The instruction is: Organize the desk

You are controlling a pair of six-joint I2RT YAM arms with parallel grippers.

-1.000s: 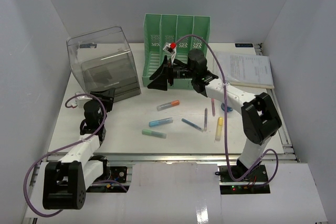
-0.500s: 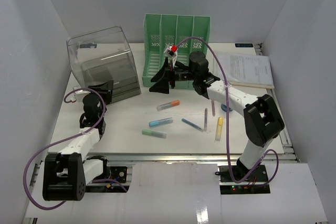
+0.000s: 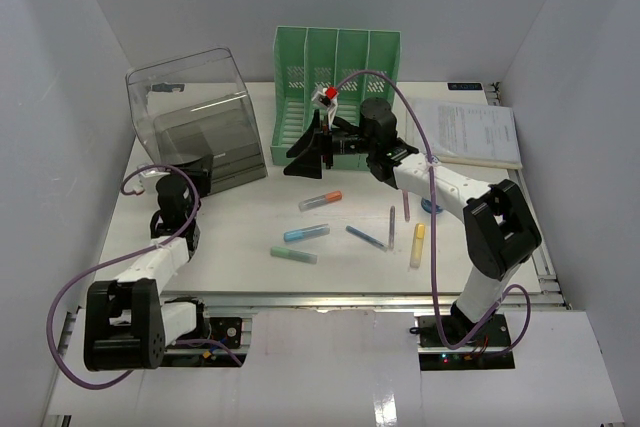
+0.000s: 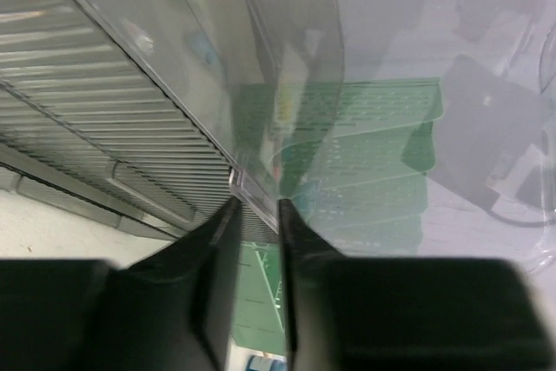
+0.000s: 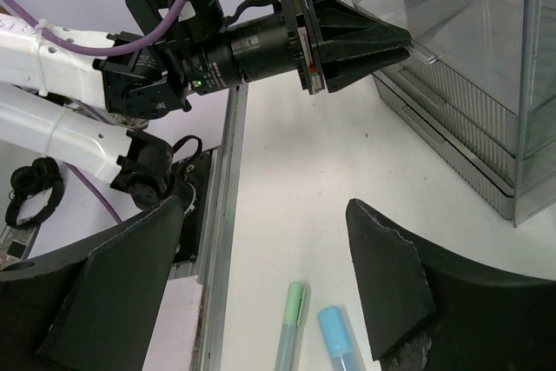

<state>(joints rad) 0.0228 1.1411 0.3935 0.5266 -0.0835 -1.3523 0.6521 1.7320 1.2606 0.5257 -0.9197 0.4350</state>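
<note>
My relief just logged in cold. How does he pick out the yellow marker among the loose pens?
Start at the green slotted file rack at the back of the white desk, then come toward the near edge to the loose pens. The short yellow plastic marker lies at their right end, pointing roughly front to back; it is the only yellow one.

2 white/blk arms (image 3: 150,265), purple cables (image 3: 366,71)
</note>
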